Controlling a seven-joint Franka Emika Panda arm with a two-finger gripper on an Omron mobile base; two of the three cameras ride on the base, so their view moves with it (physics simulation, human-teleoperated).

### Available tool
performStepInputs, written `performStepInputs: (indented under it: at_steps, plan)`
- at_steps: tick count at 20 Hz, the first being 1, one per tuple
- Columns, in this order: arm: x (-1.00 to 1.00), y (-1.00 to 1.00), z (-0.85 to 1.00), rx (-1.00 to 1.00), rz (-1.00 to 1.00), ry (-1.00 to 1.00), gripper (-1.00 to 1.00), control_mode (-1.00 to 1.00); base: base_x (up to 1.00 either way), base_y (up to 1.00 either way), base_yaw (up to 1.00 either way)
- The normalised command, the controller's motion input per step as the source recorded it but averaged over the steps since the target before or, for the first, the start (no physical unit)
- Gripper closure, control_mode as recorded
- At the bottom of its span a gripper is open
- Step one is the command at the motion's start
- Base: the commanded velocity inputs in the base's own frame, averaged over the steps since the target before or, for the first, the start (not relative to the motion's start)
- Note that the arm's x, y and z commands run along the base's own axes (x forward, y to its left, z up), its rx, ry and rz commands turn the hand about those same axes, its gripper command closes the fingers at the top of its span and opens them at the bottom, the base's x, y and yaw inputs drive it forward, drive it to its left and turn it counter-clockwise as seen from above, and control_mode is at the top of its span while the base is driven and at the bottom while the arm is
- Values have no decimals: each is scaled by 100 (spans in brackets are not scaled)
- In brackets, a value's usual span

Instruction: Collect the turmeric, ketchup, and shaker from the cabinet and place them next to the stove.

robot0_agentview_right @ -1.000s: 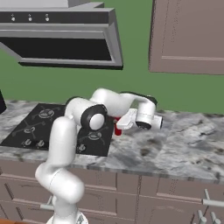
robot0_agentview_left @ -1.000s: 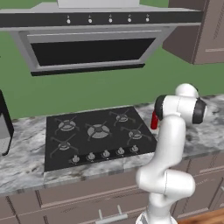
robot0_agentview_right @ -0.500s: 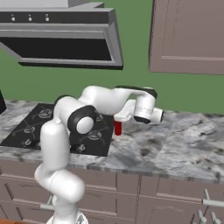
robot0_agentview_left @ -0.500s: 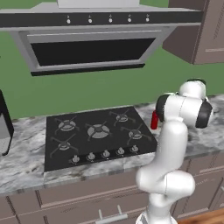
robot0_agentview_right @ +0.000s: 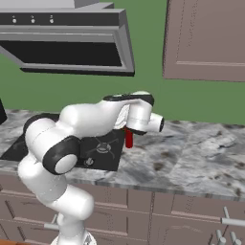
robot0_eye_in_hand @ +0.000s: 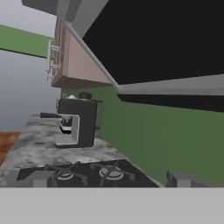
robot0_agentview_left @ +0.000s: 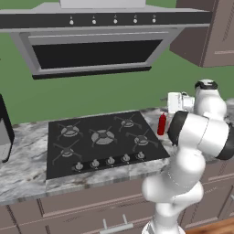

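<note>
The red ketchup (robot0_agentview_left: 162, 124) bottle stands upright on the marble counter just right of the black stove (robot0_agentview_left: 100, 141). From the other side the ketchup (robot0_agentview_right: 128, 139) shows below the white hand, beside the stove (robot0_agentview_right: 101, 147) corner. My gripper (robot0_agentview_left: 169, 101) hovers above the bottle and points left over the cooktop, apart from the bottle. In the hand view my gripper (robot0_eye_in_hand: 113, 179) is open with nothing between its fingertips (robot0_eye_in_hand: 41, 178), and the stove (robot0_eye_in_hand: 109, 172) burners lie below. The turmeric and the shaker are out of view.
A range hood (robot0_agentview_left: 91, 41) hangs over the cooktop. A dark coffee machine (robot0_eye_in_hand: 76, 122) stands on the counter beyond the stove's far end. Brown wall cupboards (robot0_agentview_right: 206, 38) hang to the right, above bare marble counter (robot0_agentview_right: 191, 153).
The hand has risen from beside the ketchup and turned to point left over the stove. The ketchup stays standing on the counter.
</note>
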Motion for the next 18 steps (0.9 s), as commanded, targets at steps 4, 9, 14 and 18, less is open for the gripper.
performStepInputs:
  at_steps: [4, 9, 14, 18]
  plan:
    - [-73, 99, 34, 0, -16, 0, -100, -100, 0, 0, 0]
    - [-64, 96, 62, -8, -14, 8, -100, -100, 0, 0, 0]
    - [-41, 89, 77, -15, -7, 22, -100, -100, 0, 0, 0]
    - [-42, 80, 59, -13, -11, 26, -100, -100, 0, 0, 0]
